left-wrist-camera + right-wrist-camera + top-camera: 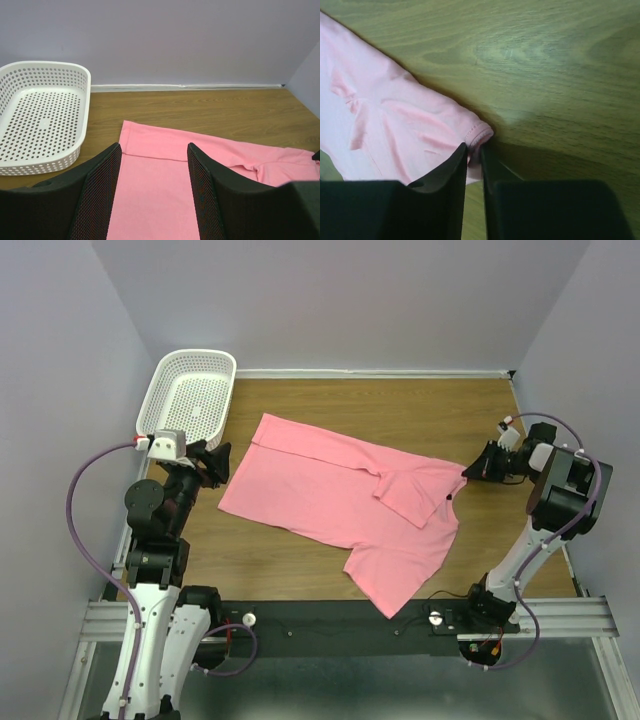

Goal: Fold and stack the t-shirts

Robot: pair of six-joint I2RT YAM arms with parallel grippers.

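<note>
Top view: pink t-shirt [330, 495] lies spread flat and slanted across the worktop [400, 410], one sleeve folded in over the chest, the other pointing to the near edge. Step in hand, as I judge it: early fold, taking hold of an edge. Right gripper [470, 472] sits low at the shirt's right edge by the neck end; left gripper [215, 462] is held high, well clear of the hem end. White mesh basket [160, 390] stands at the far-left corner, apart from the cloth. Left wrist: fingers [100, 195] stand wide apart, nothing btwn them, hem of the t-shirt [225, 150] below and ahead; basket [85, 100] off to the side. Right wrist: fingers [445, 175] pinched nearly together on a stitched edge of the t-shirt [395, 115] (which seam exactly, can't tell). Next move prob. needs a lift and carry across w/o losing that thin bite; left should take the hem so the cloth doesn't drag. Nothing blocks the path; the folded-in sleeve may bunch.
</note>
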